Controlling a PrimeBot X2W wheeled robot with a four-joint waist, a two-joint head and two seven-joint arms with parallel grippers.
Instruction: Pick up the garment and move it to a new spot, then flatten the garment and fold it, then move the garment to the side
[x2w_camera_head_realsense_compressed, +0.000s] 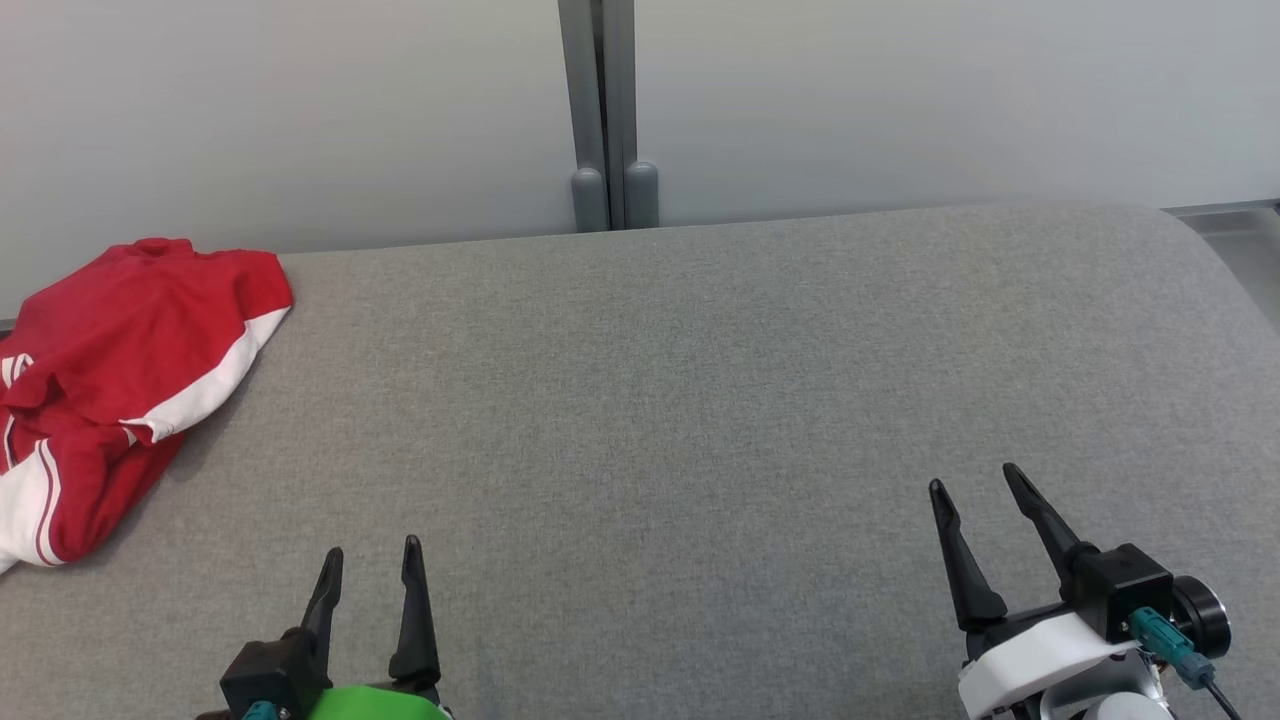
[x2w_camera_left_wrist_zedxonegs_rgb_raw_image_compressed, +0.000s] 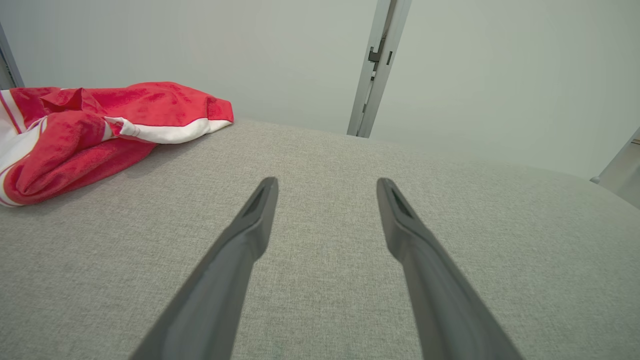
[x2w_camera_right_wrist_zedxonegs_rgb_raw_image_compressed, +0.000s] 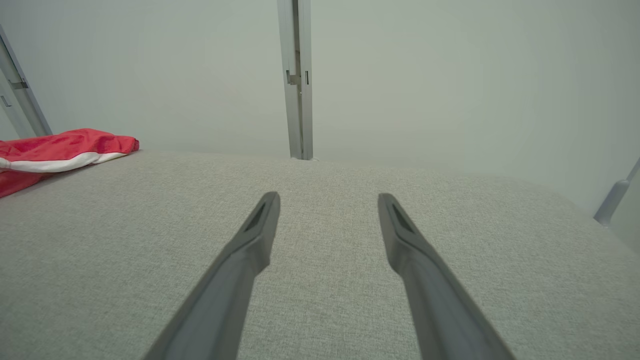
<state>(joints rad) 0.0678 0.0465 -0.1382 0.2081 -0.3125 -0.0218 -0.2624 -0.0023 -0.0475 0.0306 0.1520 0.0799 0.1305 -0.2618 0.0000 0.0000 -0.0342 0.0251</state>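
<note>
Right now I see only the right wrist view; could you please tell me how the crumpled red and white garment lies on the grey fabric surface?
Observer: The crumpled red and white garment lies bunched at the far left of the grey fabric surface, running past the head view's left edge.
Operator: Thank you. Where is the left gripper?
Observer: The left gripper is at the head view's lower left, open and apart from the garment, which lies ahead to its left.
</note>
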